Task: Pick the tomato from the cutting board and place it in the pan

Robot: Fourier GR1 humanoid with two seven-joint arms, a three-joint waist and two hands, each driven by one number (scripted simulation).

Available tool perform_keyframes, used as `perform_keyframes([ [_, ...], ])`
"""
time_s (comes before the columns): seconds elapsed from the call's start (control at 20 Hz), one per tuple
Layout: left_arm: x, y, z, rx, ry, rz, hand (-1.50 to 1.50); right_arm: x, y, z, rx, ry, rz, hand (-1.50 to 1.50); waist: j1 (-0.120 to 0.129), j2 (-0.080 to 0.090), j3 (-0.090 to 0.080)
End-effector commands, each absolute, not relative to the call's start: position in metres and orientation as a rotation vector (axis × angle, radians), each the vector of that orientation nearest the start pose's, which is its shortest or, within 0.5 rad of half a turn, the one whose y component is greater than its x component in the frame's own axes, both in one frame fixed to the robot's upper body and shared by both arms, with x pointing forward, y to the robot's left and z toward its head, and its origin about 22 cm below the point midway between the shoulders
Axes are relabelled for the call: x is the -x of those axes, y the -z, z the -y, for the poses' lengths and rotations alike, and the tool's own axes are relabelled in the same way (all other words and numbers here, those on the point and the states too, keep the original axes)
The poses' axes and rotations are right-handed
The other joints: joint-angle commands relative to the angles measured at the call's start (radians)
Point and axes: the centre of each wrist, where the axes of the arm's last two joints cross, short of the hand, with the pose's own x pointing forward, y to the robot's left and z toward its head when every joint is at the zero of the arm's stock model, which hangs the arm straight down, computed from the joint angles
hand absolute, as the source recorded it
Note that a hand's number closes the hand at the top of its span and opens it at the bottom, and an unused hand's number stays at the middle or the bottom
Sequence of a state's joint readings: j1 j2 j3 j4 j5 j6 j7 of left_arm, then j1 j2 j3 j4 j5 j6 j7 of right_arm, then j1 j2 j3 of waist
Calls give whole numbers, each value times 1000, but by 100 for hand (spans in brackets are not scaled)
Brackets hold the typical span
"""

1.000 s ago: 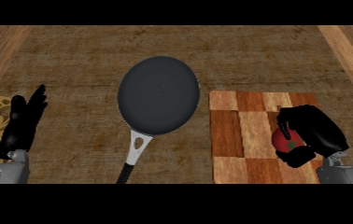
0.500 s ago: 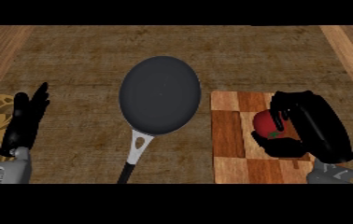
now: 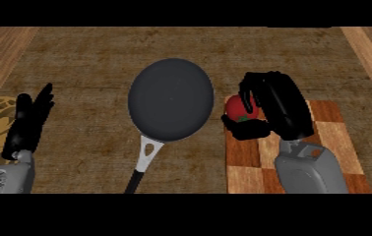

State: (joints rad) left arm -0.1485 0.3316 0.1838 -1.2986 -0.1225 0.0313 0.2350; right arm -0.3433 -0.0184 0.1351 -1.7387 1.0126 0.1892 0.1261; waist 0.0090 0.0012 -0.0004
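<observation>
At the left edge your left hand (image 3: 29, 122) rests open, fingers up. The pan (image 3: 171, 99) sits mid-counter, nothing in it yet. Just right of its rim, your right hand (image 3: 276, 107) is curled round the tomato (image 3: 238, 108) (off the cutting board (image 3: 330, 132), by the look). Pickup done; carrying over and releasing remain.

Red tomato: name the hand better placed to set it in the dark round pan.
Right. The right hand already curls round the red tomato, just beside the dark round pan; the left hand rests open at the view's left edge.
</observation>
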Motion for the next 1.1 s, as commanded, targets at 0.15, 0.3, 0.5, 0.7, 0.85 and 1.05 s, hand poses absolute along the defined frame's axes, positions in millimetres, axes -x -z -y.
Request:
perform_keyframes([
  [0.15,-273,-20,-341,-476,119,1218,0,-334,-113,103,663,-857,1735,150,15,2,1],
  [0.3,-273,-7,-341,-492,116,1216,0,-355,-104,83,649,-844,1710,150,18,4,0],
  [0.5,-286,-24,-337,-467,122,1222,0,-388,-85,77,642,-860,1661,150,31,10,1],
  [0.7,-286,-26,-344,-449,156,1235,0,-393,-62,61,651,-849,1601,150,63,15,1],
  [0.85,-294,-24,-325,-454,142,1231,0,-404,-60,61,592,-867,1621,150,60,17,1],
  [1.05,-304,-31,-313,-438,180,1259,0,-400,-45,60,521,-806,1600,150,98,27,2],
])
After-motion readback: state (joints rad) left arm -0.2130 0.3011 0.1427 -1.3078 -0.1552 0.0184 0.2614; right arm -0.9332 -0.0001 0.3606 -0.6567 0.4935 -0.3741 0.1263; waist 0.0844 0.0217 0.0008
